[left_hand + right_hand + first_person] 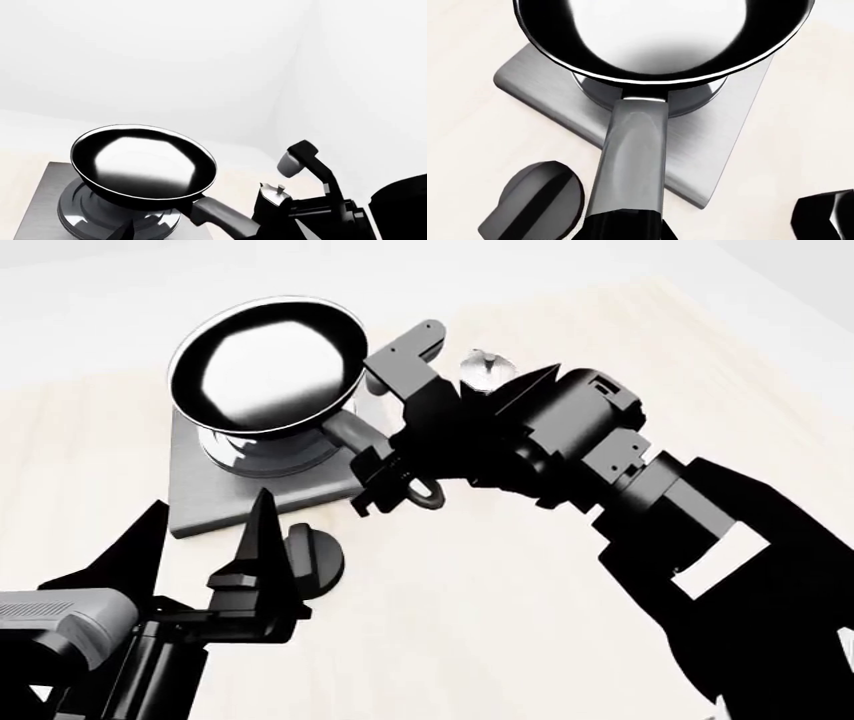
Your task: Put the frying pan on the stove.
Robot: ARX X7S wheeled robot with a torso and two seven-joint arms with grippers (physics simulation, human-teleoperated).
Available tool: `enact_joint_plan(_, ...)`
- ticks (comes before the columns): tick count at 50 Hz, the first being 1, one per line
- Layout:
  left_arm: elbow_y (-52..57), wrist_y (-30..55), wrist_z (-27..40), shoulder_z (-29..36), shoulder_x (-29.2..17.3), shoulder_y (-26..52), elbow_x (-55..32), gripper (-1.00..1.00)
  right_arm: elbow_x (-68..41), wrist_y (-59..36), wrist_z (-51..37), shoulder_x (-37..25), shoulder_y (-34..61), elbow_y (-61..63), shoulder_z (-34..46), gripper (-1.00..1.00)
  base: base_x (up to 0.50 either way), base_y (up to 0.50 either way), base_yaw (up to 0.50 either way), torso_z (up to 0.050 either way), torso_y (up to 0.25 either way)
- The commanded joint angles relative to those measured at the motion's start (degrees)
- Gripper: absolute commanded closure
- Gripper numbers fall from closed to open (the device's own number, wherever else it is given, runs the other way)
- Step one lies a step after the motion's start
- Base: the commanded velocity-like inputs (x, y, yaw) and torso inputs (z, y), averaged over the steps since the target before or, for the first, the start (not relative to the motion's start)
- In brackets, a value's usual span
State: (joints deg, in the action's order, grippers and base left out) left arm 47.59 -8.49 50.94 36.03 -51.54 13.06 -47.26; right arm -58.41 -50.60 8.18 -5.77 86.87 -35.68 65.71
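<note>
The frying pan (267, 365) is glossy black with a shiny inside. It sits level over the raised rings of the stove (200, 502), a flat grey slab; I cannot tell whether its base touches them. My right gripper (380, 475) is shut on the pan's long grey handle (630, 160) near its loop end. The left wrist view shows the pan (143, 162) over the stove (40, 200). The right wrist view shows the stove (714, 140) under the pan (660, 40). My left gripper (211, 502) is open and empty, in front of the stove.
A small round black knob (318, 560) lies on the light wooden counter just in front of the stove, beside my left gripper; it also shows in the right wrist view (534, 205). A black-and-silver moka pot (487, 368) stands behind my right wrist. White walls stand behind.
</note>
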Motion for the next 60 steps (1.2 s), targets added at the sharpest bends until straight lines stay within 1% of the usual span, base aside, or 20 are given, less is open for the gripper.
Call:
enact_joint_plan(1, -0.06, -0.04, -0.12, -0.02, 0.05, -0.01, -0.02, -1.00, 1.61, 0.95, -0.29, 0.24, 0.73, 0.54, -2.04, 1.00, 0.00, 0.00, 0.00, 0.000, 0.000)
enact_joint_plan(22, -0.16, 0.01, -0.28, -0.05, -0.02, -0.05, -0.27, -1.00, 2.57, 2.60, 0.89, 1.64, -0.61, -2.09, -0.58, 1.00, 0.00, 0.00, 0.00, 0.000, 0.001)
enact_joint_plan(48, -0.54, -0.20, -0.51, -0.18, 0.04, -0.20, -0.42, -1.00, 4.75, 6.48, 4.02, 4.59, -1.25, -9.04, 2.28, 1.00, 0.00, 0.00, 0.00, 0.000, 0.001)
enact_joint_plan(55, -0.81, -0.36, -0.75, -0.16, 0.18, -0.29, -0.35, -1.00, 4.58, 7.82, 4.57, 5.58, -1.13, -11.36, 3.82, 1.00, 0.00, 0.00, 0.00, 0.001, 0.001)
enact_joint_plan(60, -0.68, -0.32, -0.68, -0.22, 0.09, -0.29, -0.43, -1.00, 2.08, 9.21, 4.28, 5.70, -0.47, -12.26, 6.38, 1.00, 0.00, 0.00, 0.00, 0.000, 0.000)
